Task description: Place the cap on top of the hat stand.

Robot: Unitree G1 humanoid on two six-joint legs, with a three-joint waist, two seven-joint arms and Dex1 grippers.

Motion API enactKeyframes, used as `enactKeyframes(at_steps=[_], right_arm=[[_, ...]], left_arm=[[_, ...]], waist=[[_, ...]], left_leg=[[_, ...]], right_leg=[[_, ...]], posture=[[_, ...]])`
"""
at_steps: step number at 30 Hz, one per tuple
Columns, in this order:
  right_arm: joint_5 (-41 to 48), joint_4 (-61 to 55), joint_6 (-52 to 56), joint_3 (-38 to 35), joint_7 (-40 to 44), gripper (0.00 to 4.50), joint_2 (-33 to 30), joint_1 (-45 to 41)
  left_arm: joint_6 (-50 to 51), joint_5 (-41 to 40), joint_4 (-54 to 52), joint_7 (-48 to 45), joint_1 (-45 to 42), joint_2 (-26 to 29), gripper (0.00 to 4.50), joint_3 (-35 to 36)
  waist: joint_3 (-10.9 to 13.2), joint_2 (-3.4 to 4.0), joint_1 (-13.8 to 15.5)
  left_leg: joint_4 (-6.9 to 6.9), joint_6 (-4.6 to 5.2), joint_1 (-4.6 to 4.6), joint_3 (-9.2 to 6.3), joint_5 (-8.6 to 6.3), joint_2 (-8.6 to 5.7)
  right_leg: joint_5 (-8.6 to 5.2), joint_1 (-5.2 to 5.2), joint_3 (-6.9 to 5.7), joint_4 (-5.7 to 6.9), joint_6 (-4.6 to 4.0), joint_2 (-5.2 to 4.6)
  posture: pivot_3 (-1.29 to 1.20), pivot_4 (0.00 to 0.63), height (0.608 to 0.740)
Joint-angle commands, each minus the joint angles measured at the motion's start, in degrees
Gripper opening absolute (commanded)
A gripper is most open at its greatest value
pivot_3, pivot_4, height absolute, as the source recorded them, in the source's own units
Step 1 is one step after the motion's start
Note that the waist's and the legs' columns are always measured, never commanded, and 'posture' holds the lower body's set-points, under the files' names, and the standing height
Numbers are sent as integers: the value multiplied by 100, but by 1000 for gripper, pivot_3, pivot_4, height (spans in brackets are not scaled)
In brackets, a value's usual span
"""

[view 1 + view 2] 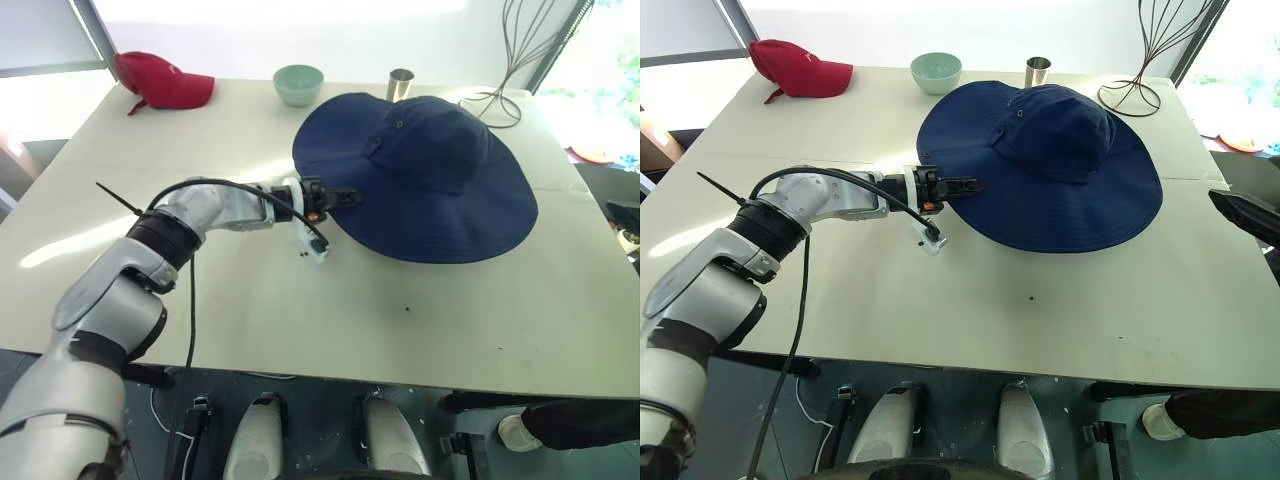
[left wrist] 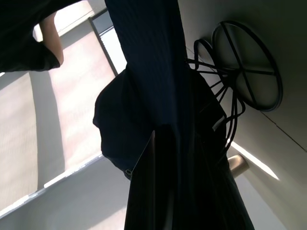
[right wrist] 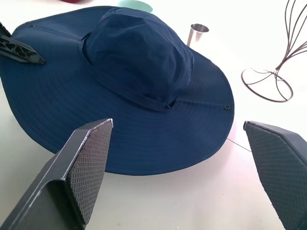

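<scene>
Left gripper (image 1: pixel 962 185) is reaching across the pale tabletop (image 1: pixel 1060 290) with its two black fingers pressed together on the near-left edge of the cap's brim — pinching the fabric. The cap (image 1: pixel 1045 165), a large navy-blue fabric sun hat with a wide floppy round brim and rounded crown, is spreading out directly beyond the left fingertips, crown raised, brim held up clear of the table on its near side.

In the left wrist view, thin dark wire hoops on a round wire base are showing past the dark fabric — the hat stand (image 2: pixel 249 67), sitting on the table beyond the cap, at the far right.

Right gripper (image 3: pixel 182 172) is hovering on the cap's right side, fingers spread wide apart and holding nothing, pointing toward the crown.

Farther beyond the left gripper: a small metal cup (image 1: pixel 1037 72) just behind the cap, a pale green bowl (image 1: pixel 937 72), and a red baseball cap (image 1: pixel 800 70) at the far left corner. The wire hat stand with narrow stem (image 1: pixel 1140 70) is standing beyond the right gripper, at the far right.
</scene>
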Motion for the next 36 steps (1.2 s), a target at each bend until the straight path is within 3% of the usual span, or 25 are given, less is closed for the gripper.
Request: enactKeyframes(at_steps=[1, 2, 5, 12, 16, 19, 20, 22, 25, 27, 29, 36], right_arm=[[-14, -19, -162, -7, -35, 4500, 12, -85], [-20, -17, -173, 16, -41, 4500, 6, -93], [-58, 27, -220, 65, -8, 4500, -31, -83], [-181, 179, -324, 209, 104, 4500, -150, -86], [-284, 257, -409, 287, 276, 4500, -247, -51], [-444, 450, -544, 326, 537, 4500, -375, 22], [-506, 576, -610, 349, 673, 4500, -457, 43], [-607, 866, -732, 439, 924, 4500, -642, 36], [-746, 1360, -871, 736, 1190, 4500, -970, -98], [-840, 1656, -976, 1010, 1261, 4500, -1149, -246], [-891, 1901, -1067, 1308, 1278, 4500, -1265, -469], [-981, 2401, -1239, 2280, 1295, 4500, -1409, -1288]], left_arm=[[-9, -60, 116, 55, 55, -12, 25, -53], [-31, -70, 135, 41, 95, -7, 25, -70], [-212, -380, 70, -150, 247, 70, 910, 76], [-437, -1344, -135, -708, 435, 652, 4370, 700], [-879, -2946, 54, -1949, 601, 979, 4484, 1170], [-858, -6063, -415, -4389, 1047, 1500, 4484, 1252], [-330, -7213, -828, -5402, 1298, 1776, 4484, 1392], [1784, -9365, -1783, -7515, 1765, 2317, 4484, 1840], [5370, -11643, -2281, -9014, 1563, 2684, 4484, 2618], [6888, -12213, -1894, -9381, 1036, 2599, 4484, 3016], [7680, -12322, -1498, -9627, 567, 2467, 4484, 3282], [8042, -11635, -836, -10221, -69, 2106, 4484, 3714]], waist=[[0, 0, -2], [0, 0, -6], [0, 0, -5], [0, 1, -10], [-4, 6, -18], [-5, 9, -46], [-4, 11, -58], [-2, 12, -129], [2, 13, -144], [1, 10, -126], [1, 10, -131], [-3, 18, -187]], left_leg=[[0, 0, 0, 0, 0, 0], [0, 0, 0, 0, 0, 0], [0, 0, 0, 0, 0, 0], [2, 0, -1, 0, 0, 0], [-1, 0, 3, 1, 0, 1], [-2, 0, 3, 3, 0, 1], [-5, 0, 4, 4, 0, 2], [-5, 0, 4, 4, 0, 3], [2, 1, 7, 3, 1, 6], [8, 2, 22, 2, 1, 4], [15, 2, 29, 2, 1, 2], [-9, 6, 30, 1, -1, 4]], right_leg=[[0, 0, 0, 0, 0, 0], [0, 0, 0, 0, 0, 0], [0, 0, 0, 1, 0, 0], [1, -1, 0, 1, 0, 0], [1, 0, 0, 4, -1, -1], [1, 0, 0, 3, -2, -2], [-2, 1, 0, 4, -7, -3], [-10, 1, 0, 5, -24, -3], [-10, 2, 0, 14, -28, -1], [-11, 19, -1, 15, -29, -2], [-19, 33, -1, 10, -17, -2], [-16, 16, 0, 16, -21, 5]], posture=[[0, 150, 739], [0, 150, 739], [0, 150, 739], [0, 150, 739], [0, 150, 739], [0, 150, 739], [0, 150, 739], [0, 150, 739], [0, 150, 739], [0, 150, 739], [0, 150, 739], [0, 150, 739]])
